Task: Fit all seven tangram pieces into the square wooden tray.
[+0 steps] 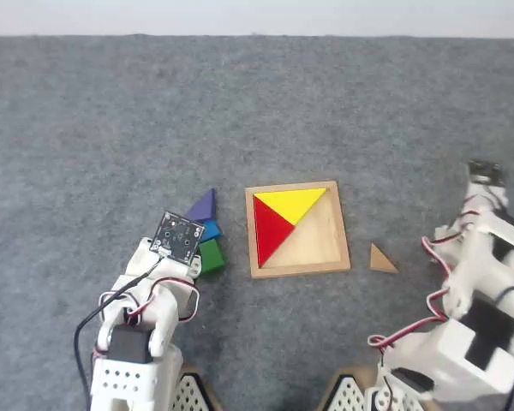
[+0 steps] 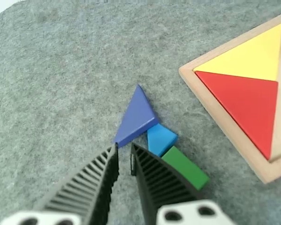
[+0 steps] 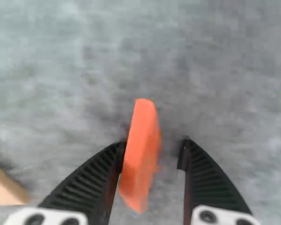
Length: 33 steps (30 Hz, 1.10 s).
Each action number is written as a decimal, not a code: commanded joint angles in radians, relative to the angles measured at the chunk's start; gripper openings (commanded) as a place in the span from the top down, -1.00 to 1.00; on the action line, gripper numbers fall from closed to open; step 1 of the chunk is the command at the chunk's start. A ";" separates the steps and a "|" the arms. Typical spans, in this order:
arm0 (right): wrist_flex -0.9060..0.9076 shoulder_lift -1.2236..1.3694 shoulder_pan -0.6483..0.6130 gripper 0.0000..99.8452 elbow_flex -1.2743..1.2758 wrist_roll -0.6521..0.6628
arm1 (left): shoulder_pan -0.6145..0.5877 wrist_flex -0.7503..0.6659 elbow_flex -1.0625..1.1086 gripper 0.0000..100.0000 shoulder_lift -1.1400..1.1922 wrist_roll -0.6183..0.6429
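Pick step: R gripper [image 3: 153, 143] open round orange piece [image 3: 141, 122], unclamped; L gripper [image 2: 124, 149] barely ajar, empty. Next we clamp, carry to tray [image 1: 300, 271].

A grey, felt-like surface [image 1: 111, 111] is seen, spread wide to every side. A pale band [image 1: 257, 17] is seen just beyond the surface's far edge.
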 commanded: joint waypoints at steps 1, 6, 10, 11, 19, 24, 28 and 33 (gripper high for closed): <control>0.045 -0.001 0.127 0.59 -0.075 -0.015 | -0.005 0.006 -0.008 0.90 -0.014 0.008; 0.120 -0.002 0.211 0.59 -0.190 -0.046 | -0.005 0.006 -0.008 0.90 -0.014 0.008; 0.208 -0.002 0.189 0.58 -0.247 -0.055 | -0.005 0.006 -0.008 0.90 -0.014 0.008; 0.217 -0.002 0.176 0.58 -0.253 -0.057 | -0.005 0.006 -0.008 0.90 -0.014 0.008; 0.237 0.008 0.096 0.58 -0.247 -0.057 | -0.005 0.006 -0.008 0.90 -0.014 0.008; 0.223 0.008 0.099 0.58 -0.219 -0.049 | -0.005 0.006 -0.008 0.90 -0.014 0.008; 0.222 0.008 0.111 0.58 -0.218 -0.048 | -0.005 0.006 -0.008 0.90 -0.014 0.008; 0.205 0.010 0.137 0.58 -0.218 -0.009 | -0.005 0.006 -0.008 0.90 -0.014 0.008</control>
